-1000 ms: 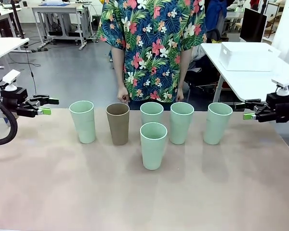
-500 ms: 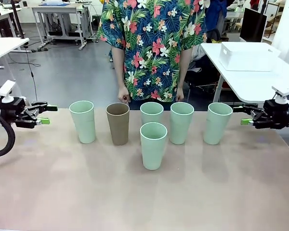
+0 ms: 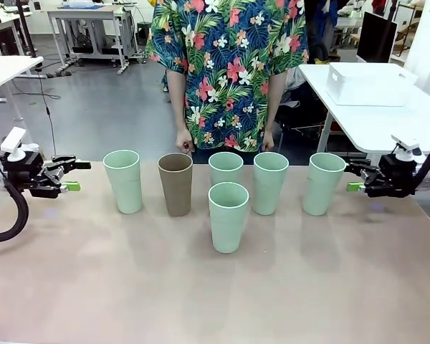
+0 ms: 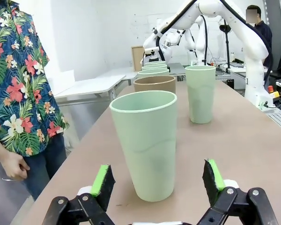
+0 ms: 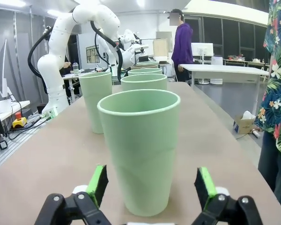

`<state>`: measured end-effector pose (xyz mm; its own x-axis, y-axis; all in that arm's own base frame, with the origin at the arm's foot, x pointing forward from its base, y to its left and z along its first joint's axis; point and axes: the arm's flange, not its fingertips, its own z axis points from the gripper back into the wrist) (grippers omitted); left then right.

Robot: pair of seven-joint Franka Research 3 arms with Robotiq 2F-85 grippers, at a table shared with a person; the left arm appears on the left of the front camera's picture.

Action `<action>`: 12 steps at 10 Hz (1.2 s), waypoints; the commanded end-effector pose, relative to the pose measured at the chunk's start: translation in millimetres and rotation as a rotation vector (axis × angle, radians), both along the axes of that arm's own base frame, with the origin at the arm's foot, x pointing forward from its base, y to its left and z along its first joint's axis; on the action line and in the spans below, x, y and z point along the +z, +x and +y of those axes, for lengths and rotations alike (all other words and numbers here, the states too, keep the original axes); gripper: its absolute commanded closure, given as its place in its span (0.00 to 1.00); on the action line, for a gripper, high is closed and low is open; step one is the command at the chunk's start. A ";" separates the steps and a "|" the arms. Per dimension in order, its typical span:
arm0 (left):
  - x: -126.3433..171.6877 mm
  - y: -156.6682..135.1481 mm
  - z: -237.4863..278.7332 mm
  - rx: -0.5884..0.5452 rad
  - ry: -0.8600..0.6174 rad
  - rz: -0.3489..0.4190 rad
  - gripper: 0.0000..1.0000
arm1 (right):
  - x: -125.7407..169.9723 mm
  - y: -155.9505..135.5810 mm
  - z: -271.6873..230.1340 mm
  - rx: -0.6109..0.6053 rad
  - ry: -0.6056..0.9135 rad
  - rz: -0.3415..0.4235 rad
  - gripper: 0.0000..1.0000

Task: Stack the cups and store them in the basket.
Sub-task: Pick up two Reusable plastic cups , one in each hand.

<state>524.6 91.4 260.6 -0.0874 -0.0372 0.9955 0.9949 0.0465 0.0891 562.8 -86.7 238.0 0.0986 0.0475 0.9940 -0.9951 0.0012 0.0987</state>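
Note:
Several cups stand on the tan table: a row with a mint cup (image 3: 122,180) at the left end, a brown cup (image 3: 175,183), more mint cups, and a mint cup (image 3: 323,183) at the right end. One mint cup (image 3: 228,216) stands in front of the row. My left gripper (image 3: 76,175) is open just left of the leftmost cup (image 4: 147,143), which rises beyond its pads (image 4: 103,180). My right gripper (image 3: 353,177) is open just right of the rightmost cup (image 5: 141,150). The white basket (image 3: 364,84) sits on a separate table at the far right.
A person in a flowered shirt (image 3: 226,68) stands at the far edge behind the cups, hands hanging by the table edge. The near half of the table (image 3: 215,294) is bare. The side table (image 3: 387,122) with the basket stands beyond the right arm.
Both grippers have come down to cup height. The right one has moved left toward the rightmost cup; the left one has dropped beside the leftmost cup. The cups have not moved.

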 end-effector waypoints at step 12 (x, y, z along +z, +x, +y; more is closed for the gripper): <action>-23.2 -1.7 -50.3 0.035 -0.042 0.011 0.00 | -9.7 -7.7 20.7 -0.038 0.042 -0.027 0.00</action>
